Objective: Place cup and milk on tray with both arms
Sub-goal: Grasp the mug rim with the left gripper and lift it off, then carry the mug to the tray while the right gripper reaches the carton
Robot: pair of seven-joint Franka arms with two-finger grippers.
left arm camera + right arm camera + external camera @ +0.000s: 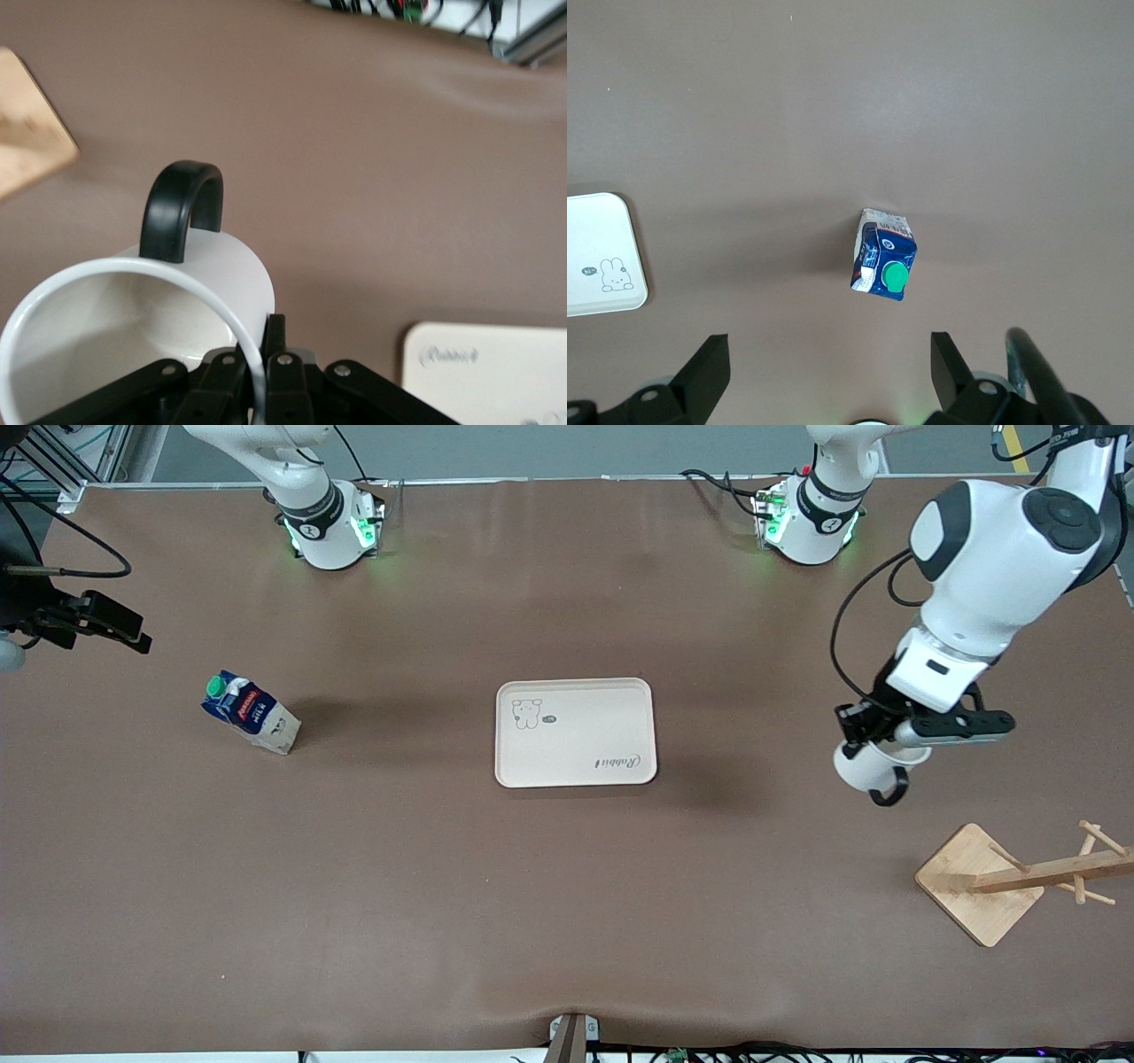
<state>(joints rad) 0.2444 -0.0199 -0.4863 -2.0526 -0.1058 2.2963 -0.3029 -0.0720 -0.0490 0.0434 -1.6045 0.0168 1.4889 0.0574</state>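
Note:
My left gripper (866, 746) is shut on the rim of the white cup (873, 769), holding it tilted in the air over the table at the left arm's end, apart from the tray. In the left wrist view the fingers (276, 341) pinch the cup's wall (133, 310), black handle up. The cream tray (576, 732) lies mid-table and holds nothing. The blue milk carton (251, 713) with a green cap stands toward the right arm's end. My right gripper (106, 627) hangs high over that end, open and empty (828, 354), with the milk (883, 254) on the table below it.
A wooden rack with a square base (979, 881) and pegs stands at the left arm's end, nearer to the front camera than the cup. Its base corner shows in the left wrist view (27, 124). The tray's edge shows in both wrist views (496, 372) (598, 239).

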